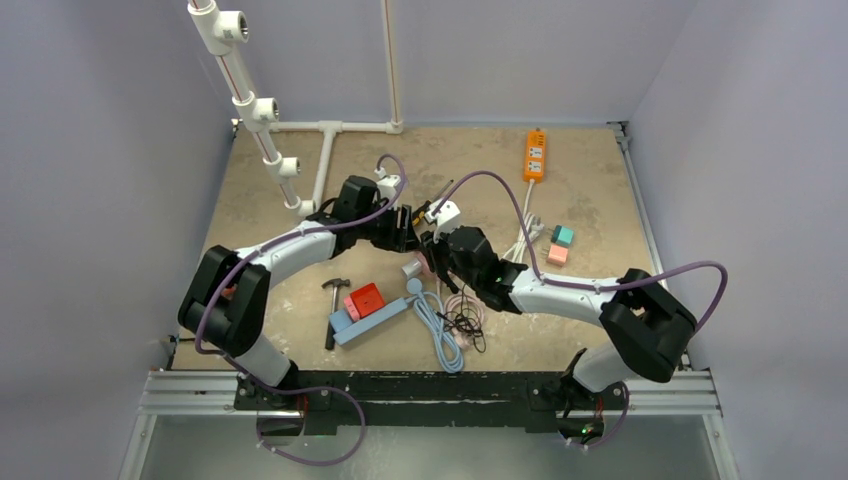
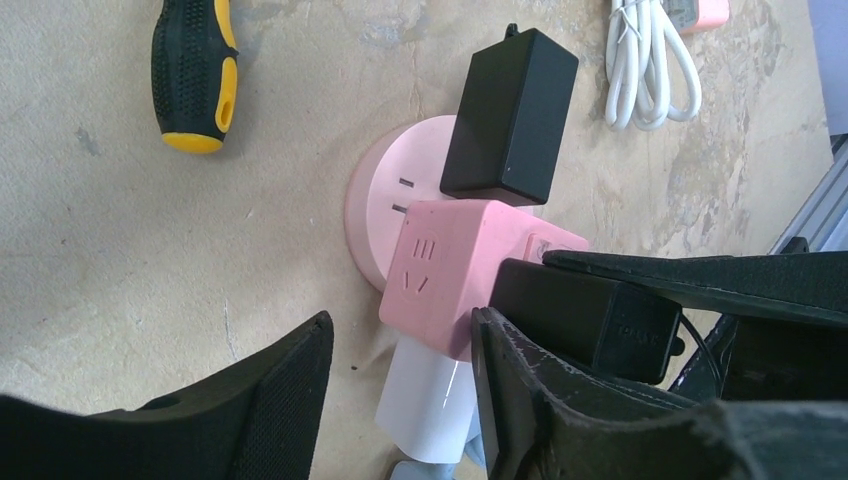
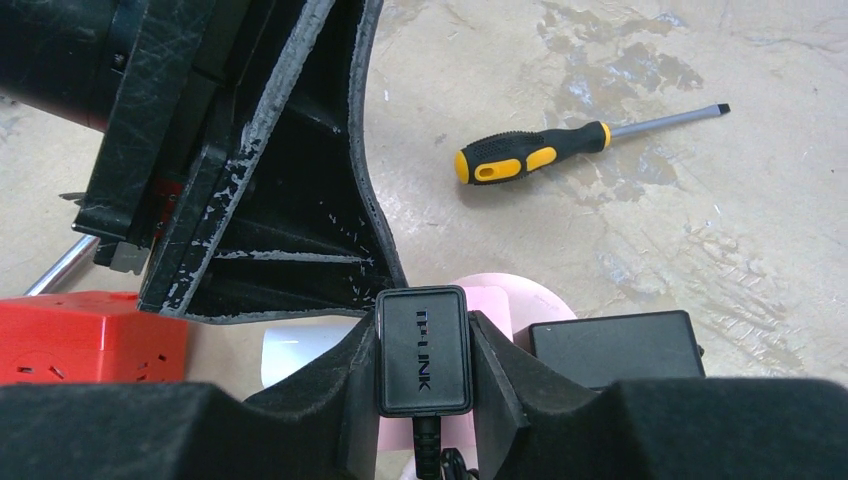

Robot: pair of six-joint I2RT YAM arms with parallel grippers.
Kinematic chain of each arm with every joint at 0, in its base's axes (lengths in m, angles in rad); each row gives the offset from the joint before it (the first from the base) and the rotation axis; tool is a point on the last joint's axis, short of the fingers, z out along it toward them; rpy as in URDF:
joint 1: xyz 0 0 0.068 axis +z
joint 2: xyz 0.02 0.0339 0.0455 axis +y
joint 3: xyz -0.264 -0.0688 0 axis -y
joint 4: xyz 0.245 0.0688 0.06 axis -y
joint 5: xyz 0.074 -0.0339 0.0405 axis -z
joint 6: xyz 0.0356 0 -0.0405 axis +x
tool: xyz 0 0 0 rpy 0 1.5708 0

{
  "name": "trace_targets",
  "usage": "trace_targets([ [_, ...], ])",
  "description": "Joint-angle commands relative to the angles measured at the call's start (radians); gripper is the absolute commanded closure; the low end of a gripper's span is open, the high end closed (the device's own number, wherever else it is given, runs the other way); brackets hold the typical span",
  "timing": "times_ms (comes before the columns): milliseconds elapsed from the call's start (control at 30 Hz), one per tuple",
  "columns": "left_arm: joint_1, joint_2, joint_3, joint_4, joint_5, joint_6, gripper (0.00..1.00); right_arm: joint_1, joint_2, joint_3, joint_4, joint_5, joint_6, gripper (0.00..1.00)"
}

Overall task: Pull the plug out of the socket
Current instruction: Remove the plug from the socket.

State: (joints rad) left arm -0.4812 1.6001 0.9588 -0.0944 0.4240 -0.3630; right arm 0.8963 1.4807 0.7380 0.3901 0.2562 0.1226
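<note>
**Plug** [image 3: 423, 365]: a black rectangular adapter of matte plastic with rounded corners and TP-LINK lettering. It is seated on one side of the socket [image 2: 450, 275].

**Right gripper** [image 3: 425, 330]: closed on the plug, with one finger against each flank.

**Socket**: a smooth pink plastic cube with slot openings on the visible face.

**Left gripper** [image 2: 402, 318]: jaws apart astride the socket. One finger is against it and there is a gap at the other.

**Hidden or cut off:**
- The plug's pins are hidden.
- A second black adapter [image 2: 510, 115] overlaps the round pink disc [image 2: 385, 190] just behind the socket; its seating cannot be determined.
- The white body [image 2: 425, 400] beside the socket is cut off.
</note>
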Motion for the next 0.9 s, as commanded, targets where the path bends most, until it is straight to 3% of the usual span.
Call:
trace_targets([
  [0, -0.021, 0.025, 0.032, -0.033, -0.016, 0.028, 0.50, 0.007, 0.003, 0.019, 0.039, 0.006, 0.012, 0.71],
  [367, -0.069, 0.071, 0.057, -0.103, -0.088, 0.066, 0.74, -0.001, 0.020, 0.018, 0.032, 0.048, 0.064, 1.00],
  [533, -0.092, 0.090, 0.067, -0.139, -0.129, 0.078, 0.84, -0.041, 0.025, 0.013, 0.020, 0.031, 0.102, 1.00],
  [867, -0.092, 0.106, 0.072, -0.149, -0.139, 0.069, 0.86, -0.119, 0.001, -0.013, 0.015, -0.013, 0.147, 1.00],
])
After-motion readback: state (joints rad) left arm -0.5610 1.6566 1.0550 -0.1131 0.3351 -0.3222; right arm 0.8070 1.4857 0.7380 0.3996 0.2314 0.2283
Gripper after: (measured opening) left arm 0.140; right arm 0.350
